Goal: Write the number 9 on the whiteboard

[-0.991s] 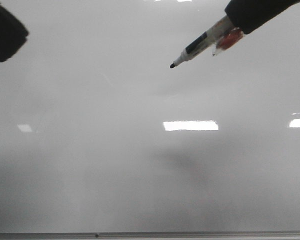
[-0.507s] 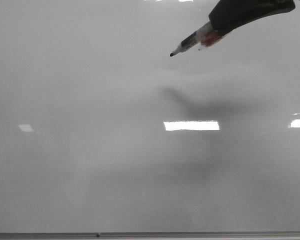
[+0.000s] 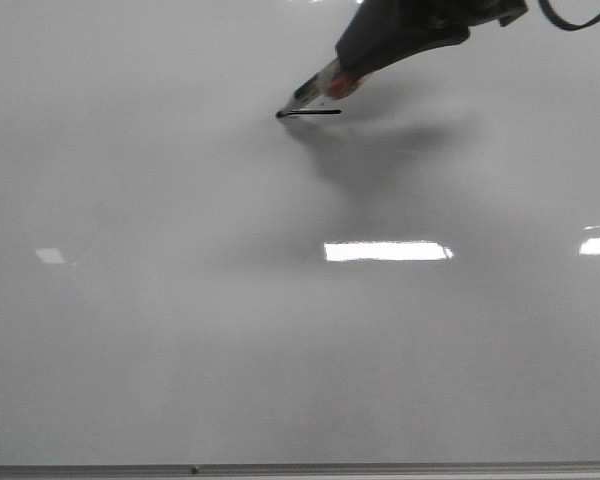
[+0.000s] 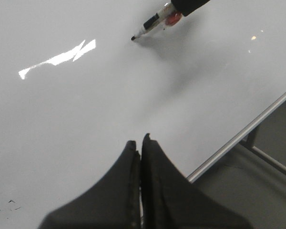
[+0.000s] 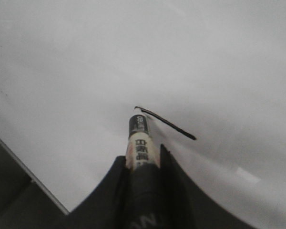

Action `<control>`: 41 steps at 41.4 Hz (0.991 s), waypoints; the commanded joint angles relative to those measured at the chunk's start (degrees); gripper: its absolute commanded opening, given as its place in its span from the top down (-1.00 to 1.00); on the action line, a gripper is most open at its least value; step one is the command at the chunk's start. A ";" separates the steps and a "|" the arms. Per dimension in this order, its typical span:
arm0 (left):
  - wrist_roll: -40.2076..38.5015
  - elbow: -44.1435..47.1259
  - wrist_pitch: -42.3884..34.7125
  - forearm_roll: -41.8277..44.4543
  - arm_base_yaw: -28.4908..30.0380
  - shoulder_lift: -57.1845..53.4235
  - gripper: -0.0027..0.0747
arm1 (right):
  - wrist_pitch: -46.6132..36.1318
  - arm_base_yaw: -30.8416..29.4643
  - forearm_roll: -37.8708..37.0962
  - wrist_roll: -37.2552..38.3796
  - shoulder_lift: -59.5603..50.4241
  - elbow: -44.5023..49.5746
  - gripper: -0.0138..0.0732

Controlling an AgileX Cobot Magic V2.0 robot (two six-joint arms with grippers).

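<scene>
Although only one short black stroke is down, your number 9 [image 3: 310, 113] has begun: that flat line lies toward the far edge of the whiteboard [image 3: 180, 330], a little right of its middle, and it reads as the top of the loop. Your right gripper [image 5: 142, 164] is pinching the marker [image 3: 318, 88], whose tip touches the board at the left end of the stroke. From the right wrist view you can see the same line [image 5: 166, 123] running away from the tip. Judging from this, nearly all of the figure is left for you: the curve down and around to close the loop, then the long tail drawn back toward the near edge, where the grey frame [image 3: 380, 468] runs. Your left gripper [image 4: 140, 143] hovers above the board with its fingers pressed together and nothing between them, well apart from the writing, so it plays no part for now
</scene>
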 commanded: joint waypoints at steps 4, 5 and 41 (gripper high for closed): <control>-0.56 -1.50 -3.01 -2.44 0.07 0.19 0.98 | -1.90 0.64 -0.05 -0.49 2.64 -2.26 0.84; -0.56 -1.50 -3.01 -2.44 0.07 0.19 0.98 | -1.33 0.64 -0.33 -0.49 2.95 -2.08 0.84; -0.56 -1.50 -3.01 -2.44 0.07 0.19 0.98 | -5.46 -5.20 -0.71 -0.49 -6.64 2.44 0.84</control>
